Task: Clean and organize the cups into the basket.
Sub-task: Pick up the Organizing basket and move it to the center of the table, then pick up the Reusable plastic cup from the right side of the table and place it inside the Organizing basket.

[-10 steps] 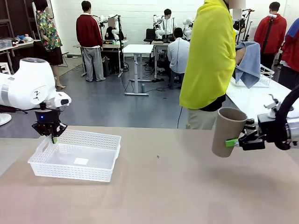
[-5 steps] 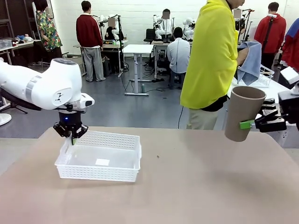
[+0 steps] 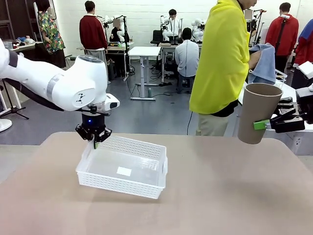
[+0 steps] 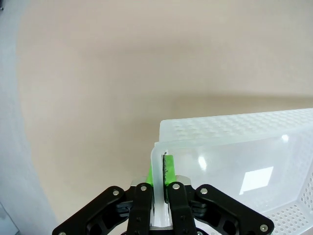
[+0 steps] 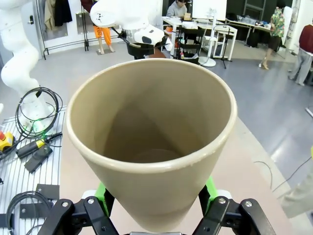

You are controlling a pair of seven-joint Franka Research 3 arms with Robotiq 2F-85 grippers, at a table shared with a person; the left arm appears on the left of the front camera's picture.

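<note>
The white lattice basket (image 3: pixel 122 169) lies left of the table's middle, its left end tipped up. My left gripper (image 3: pixel 94 139) is shut on that end's rim; in the left wrist view the green pads (image 4: pixel 168 169) pinch the basket (image 4: pixel 244 166) wall from both sides. A tan-brown cup (image 3: pixel 257 117) hangs upright in the air at the right edge, mouth up. My right gripper (image 3: pixel 264 124) is shut on its side. The right wrist view looks straight into the empty cup (image 5: pixel 146 147), the green pads (image 5: pixel 101 193) pressing its wall.
A person in a yellow top (image 3: pixel 222 63) stands at the far side of the tan table (image 3: pixel 205 196), holding a blue cloth (image 3: pixel 264 61). A clear wire basket (image 3: pixel 279 78) sits on a white table behind. Floor cables lie beside the table in the right wrist view.
My left arm has dragged the basket rightward toward the table's middle, lifting its left end. The right gripper has carried the cup a little right and higher.
</note>
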